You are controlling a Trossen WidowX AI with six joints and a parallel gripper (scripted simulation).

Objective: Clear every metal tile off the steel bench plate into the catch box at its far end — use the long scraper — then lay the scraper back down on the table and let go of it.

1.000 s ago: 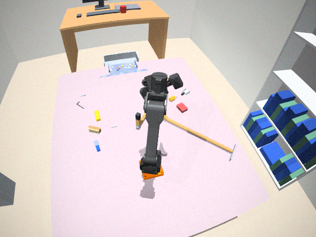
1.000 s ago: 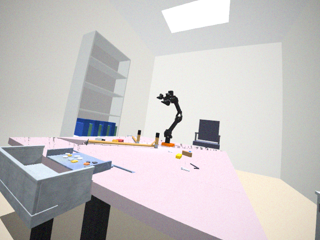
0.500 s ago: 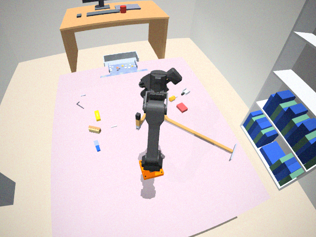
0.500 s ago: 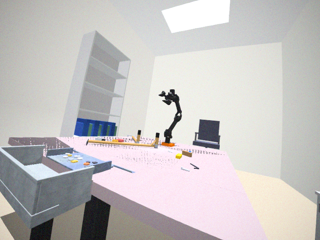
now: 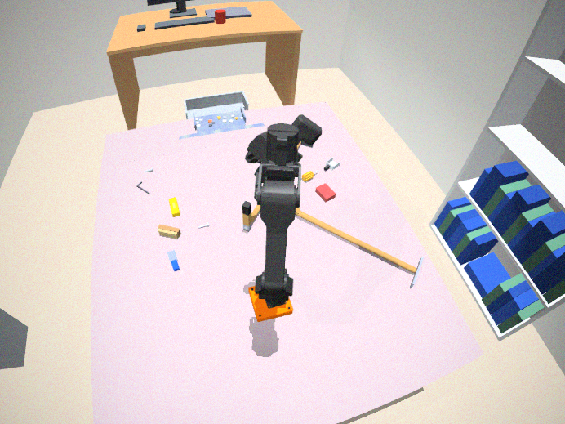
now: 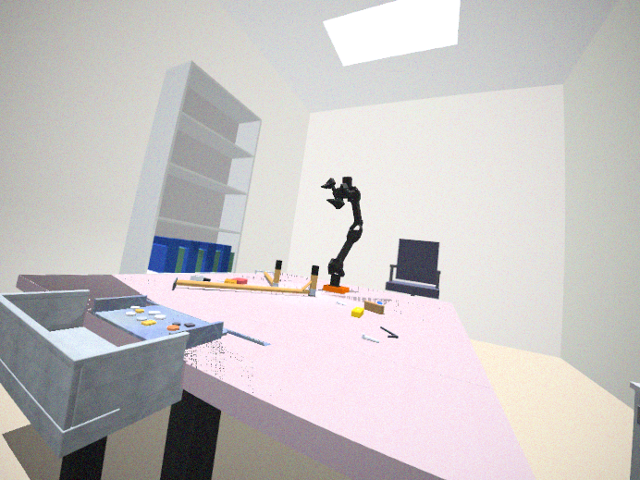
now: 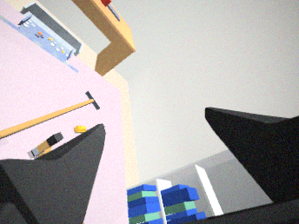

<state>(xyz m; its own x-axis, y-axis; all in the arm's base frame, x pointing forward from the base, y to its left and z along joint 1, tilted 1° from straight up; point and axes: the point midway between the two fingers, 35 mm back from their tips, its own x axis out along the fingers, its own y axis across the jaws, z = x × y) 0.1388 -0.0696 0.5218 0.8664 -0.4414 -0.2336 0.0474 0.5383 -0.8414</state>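
Observation:
My gripper (image 6: 325, 193) (image 7: 155, 118) is open and empty, high above the table; the arm hides part of it in the top view. One long wooden-handled scraper (image 5: 246, 220) (image 6: 240, 287) (image 7: 48, 120) lies with its wide head toward the plate, its black-capped grip upright. A second such scraper (image 5: 353, 239) (image 6: 276, 276) lies with its head toward the bookshelf; its upright grip (image 7: 42, 148) shows in the wrist view. Several metal tiles (image 5: 210, 121) (image 6: 148, 322) (image 7: 40, 34) lie on the steel plate (image 5: 226, 128) (image 6: 173, 314) (image 7: 48, 49). The catch box (image 5: 215, 98) (image 6: 128, 384) adjoins its far end.
A red block (image 5: 325, 192) and yellow screwdriver (image 5: 308, 176) (image 7: 80, 128) lie right of the arm. A yellow block (image 5: 174, 207), a brown block (image 5: 169, 231), a blue piece (image 5: 174, 263) and a hex key (image 5: 144, 188) lie left. A desk (image 5: 206, 34) stands beyond the box, a bookshelf (image 5: 511, 242) at right.

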